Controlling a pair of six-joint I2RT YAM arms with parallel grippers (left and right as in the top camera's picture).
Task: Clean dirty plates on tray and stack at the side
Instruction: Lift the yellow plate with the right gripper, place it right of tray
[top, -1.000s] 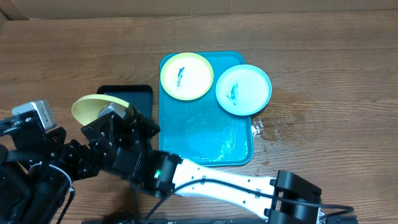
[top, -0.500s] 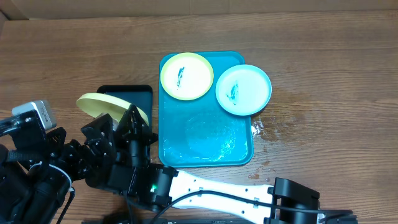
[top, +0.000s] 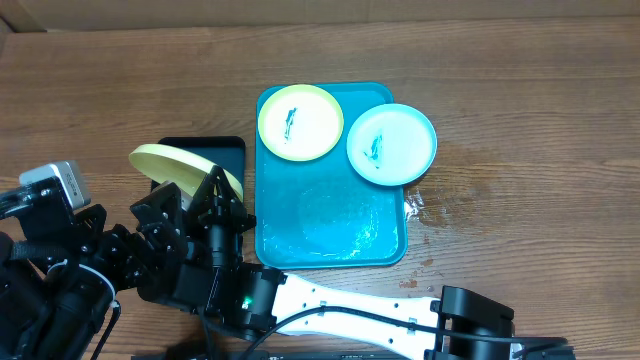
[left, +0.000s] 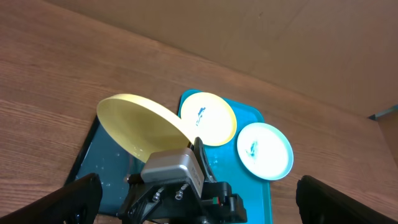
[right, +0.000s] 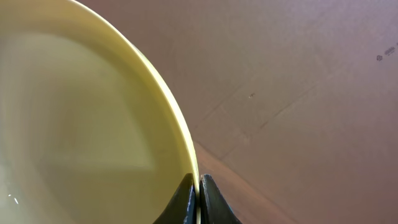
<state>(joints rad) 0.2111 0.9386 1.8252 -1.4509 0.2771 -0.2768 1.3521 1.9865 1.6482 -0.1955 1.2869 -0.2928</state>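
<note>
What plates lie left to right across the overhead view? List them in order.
Yellow plate clamped in the right gripper → yellow-green-rimmed plate on the tray → light blue plate.

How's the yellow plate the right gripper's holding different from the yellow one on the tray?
The held plate is tilted up, pinched at its rim by the right gripper above the black tray; the tray plate lies flat on the turquoise tray. The tray plate shows a dark smear; none shows on the held one. Both are round and yellow-green.
</note>
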